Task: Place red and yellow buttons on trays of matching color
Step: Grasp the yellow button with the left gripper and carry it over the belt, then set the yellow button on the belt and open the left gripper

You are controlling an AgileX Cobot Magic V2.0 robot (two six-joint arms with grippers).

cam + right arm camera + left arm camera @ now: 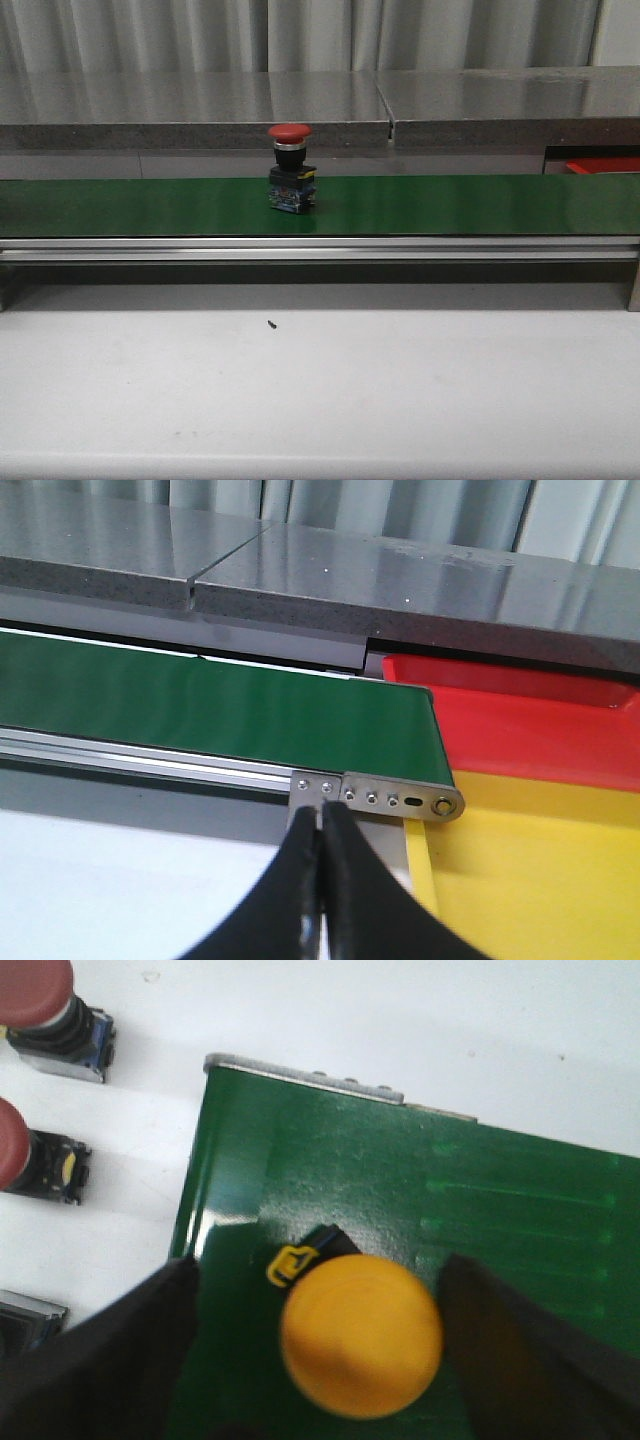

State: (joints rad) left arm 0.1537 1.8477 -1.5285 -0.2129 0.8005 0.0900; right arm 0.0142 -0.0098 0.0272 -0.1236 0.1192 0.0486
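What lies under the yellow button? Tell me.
The green belt lies beneath the yellow button. Its black base with a yellow tab peeks out; the cap hides the rest.

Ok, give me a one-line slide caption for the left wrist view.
Left gripper open astride a yellow button on the green belt, spare red buttons alongside.

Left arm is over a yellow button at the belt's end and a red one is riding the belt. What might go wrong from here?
1. The yellow button sits between open left fingers, seemingly nearer one; closing may tip it.
2. The red button stands tall on the green belt; it might topple.
3. The right gripper is shut, unready to catch it before the trays.
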